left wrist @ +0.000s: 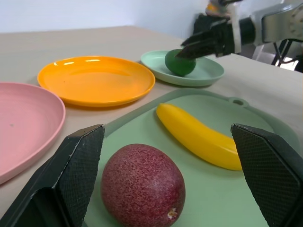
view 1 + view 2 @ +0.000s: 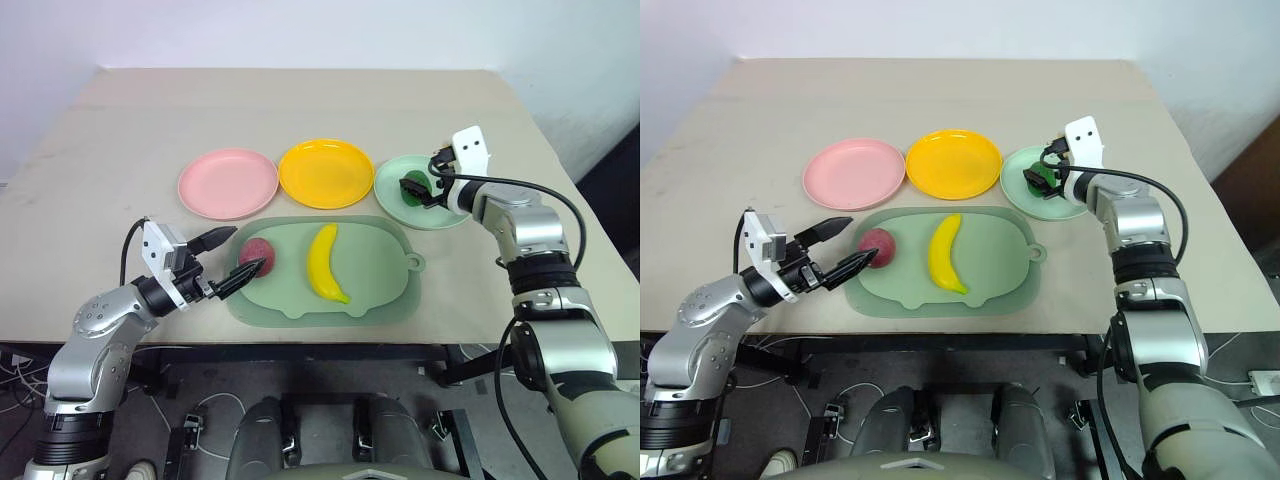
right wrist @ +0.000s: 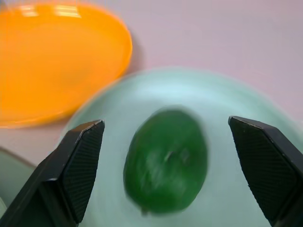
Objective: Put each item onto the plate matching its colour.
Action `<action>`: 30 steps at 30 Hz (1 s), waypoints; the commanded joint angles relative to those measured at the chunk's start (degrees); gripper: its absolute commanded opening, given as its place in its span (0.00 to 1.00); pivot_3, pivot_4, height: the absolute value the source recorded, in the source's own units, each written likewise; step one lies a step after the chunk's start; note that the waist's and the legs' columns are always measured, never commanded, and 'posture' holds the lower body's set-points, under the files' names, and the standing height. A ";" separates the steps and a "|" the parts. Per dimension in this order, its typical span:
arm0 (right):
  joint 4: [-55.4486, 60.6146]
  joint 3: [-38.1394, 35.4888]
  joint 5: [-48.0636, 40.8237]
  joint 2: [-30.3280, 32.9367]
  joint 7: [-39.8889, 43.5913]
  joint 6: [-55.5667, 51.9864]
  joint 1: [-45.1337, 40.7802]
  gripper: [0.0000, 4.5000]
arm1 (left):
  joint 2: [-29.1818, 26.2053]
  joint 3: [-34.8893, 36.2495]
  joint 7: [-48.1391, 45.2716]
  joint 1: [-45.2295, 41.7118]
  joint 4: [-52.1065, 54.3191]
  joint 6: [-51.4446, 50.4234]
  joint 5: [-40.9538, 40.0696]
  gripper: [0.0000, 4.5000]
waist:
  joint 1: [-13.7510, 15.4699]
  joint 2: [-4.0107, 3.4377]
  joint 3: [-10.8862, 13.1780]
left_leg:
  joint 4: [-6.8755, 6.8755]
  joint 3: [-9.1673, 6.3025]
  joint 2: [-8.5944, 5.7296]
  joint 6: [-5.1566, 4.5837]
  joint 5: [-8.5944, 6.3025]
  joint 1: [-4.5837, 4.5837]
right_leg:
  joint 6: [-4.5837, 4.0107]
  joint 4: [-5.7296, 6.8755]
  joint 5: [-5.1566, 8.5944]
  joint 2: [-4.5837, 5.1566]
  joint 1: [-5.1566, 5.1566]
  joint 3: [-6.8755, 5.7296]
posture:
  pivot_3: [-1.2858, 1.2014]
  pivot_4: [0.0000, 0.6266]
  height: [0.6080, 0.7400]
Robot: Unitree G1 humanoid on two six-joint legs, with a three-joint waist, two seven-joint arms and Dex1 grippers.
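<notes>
A: Taking the large pale-green rounded-rectangle plastic tray as landmark, what lies nearest the robot?

B: The left gripper, at the tray's near-left edge. Its two black fingers are spread wide and hold nothing; the roundish dark red-pink toy fruit sits on the tray's left part, between and just beyond the fingertips. Contact cannot be judged.

A: And at the tray's centre?

B: The curved yellow toy banana, lying crosswise on the tray, to the right of the red-pink fruit and apart from it.

A: Beyond the tray's far edge?

B: Three round shallow plastic plates in a row on the beige table: the pink plate beyond the tray's left end, the yellow-orange plate beyond its middle, the pale mint-green plate beyond its right end. Pink and yellow-orange plates are bare.

A: The right gripper?

B: Over the mint-green plate, fingers parted wide on either side of the round dark-green toy lime, which rests on that plate, ungripped.
</notes>
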State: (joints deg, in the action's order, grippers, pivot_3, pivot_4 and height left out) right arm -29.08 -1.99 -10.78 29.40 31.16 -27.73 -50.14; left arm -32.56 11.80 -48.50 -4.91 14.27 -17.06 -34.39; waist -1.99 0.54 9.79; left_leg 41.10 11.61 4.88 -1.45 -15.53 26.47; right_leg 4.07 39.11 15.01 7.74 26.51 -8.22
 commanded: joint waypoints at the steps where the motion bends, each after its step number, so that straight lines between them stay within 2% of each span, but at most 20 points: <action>1: 18.57 -4.93 -6.73 1.05 0.87 -8.77 4.24 0.99 | -0.61 1.29 -0.39 0.11 1.41 1.20 0.03 1.00 | 0.00 0.00 0.00 | -0.01 -0.03 0.01 0.00 0.00 0.00 | 0.00 -0.01 0.00 0.00 0.00 0.00 | 0.52 0.24 0.66; 5: 35.67 -5.60 -14.12 -1.41 -1.50 -24.53 11.02 0.99 | -0.47 1.35 -0.65 -0.10 0.93 1.53 0.15 1.00 | -0.22 0.01 -0.03 | 0.00 -0.06 0.04 0.01 0.00 -0.04 | -0.01 0.00 0.00 0.00 -0.04 0.00 | 0.52 0.24 0.66; 8: 47.33 -5.63 -21.48 -7.65 -5.61 -37.71 15.44 0.99 | -0.77 1.30 -0.87 -0.87 0.11 1.64 0.51 1.00 | -0.38 0.01 -0.03 | 0.00 -0.10 0.09 0.01 0.00 -0.04 | -0.02 0.00 -0.01 0.00 -0.04 0.00 | 0.52 0.24 0.66; 11: 53.06 -4.78 -24.62 -12.52 -8.95 -45.63 17.50 0.99 | -0.94 1.12 -1.24 -1.87 -0.87 1.69 0.72 1.00 | -0.38 -0.01 -0.03 | -0.02 -0.12 0.09 0.01 0.00 0.01 | -0.03 0.00 -0.01 0.00 0.00 -0.01 | 0.52 0.24 0.66; 15: 53.18 -5.07 -23.73 -19.03 -15.68 -52.96 16.91 0.99 | -0.88 0.90 -1.69 -2.85 -1.67 1.77 0.95 1.00 | -0.05 0.04 -0.06 | -0.01 -0.16 0.06 0.00 -0.01 0.00 | -0.03 -0.01 -0.01 0.03 -0.05 -0.04 | 0.52 0.24 0.66; 18: 49.94 -8.36 -19.88 -26.37 -23.44 -57.80 14.17 0.99 | -0.76 0.33 -1.45 -3.06 -1.69 1.43 1.39 1.00 | -0.09 0.06 -0.07 | -0.01 -0.16 0.04 0.00 -0.01 0.04 | -0.04 -0.01 -0.02 0.04 -0.03 -0.04 | 0.52 0.24 0.66; 22: 49.80 -9.67 -17.41 -32.22 -27.54 -62.26 12.46 0.99 | -0.40 -0.21 -0.94 -3.09 -1.22 0.98 1.67 1.00 | -0.50 0.03 -0.08 | -0.08 -0.13 0.02 0.04 0.01 0.04 | -0.04 0.00 -0.02 -0.03 0.03 -0.04 | 0.52 0.24 0.66; 26: 49.26 -9.08 -16.24 -35.24 -28.34 -64.49 12.32 0.99 | -0.41 -0.60 -0.84 -2.97 -1.96 1.30 2.19 1.00 | -0.37 0.04 -0.08 | -0.10 -0.10 -0.01 0.04 0.01 0.07 | -0.04 -0.04 -0.01 -0.02 0.05 -0.04 | 0.52 0.24 0.66; 30: 48.44 -6.95 -15.99 -35.17 -27.99 -64.77 12.22 0.99 | -0.35 -0.25 -1.44 -2.91 -3.01 1.84 2.28 1.00 | -0.43 0.04 -0.08 | -0.09 -0.11 -0.01 0.07 -0.01 0.06 | -0.04 -0.03 -0.02 -0.02 0.04 -0.04 | 0.52 0.24 0.66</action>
State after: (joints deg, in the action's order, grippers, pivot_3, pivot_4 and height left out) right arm 19.02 -9.89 -27.02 -5.63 3.07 -92.10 -36.93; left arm -32.97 10.84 -49.62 -7.53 11.16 -16.57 -32.07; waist -2.42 0.58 9.71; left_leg 41.00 11.50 4.88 -1.39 -15.55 26.53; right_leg 4.02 39.08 15.00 7.73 26.55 -8.26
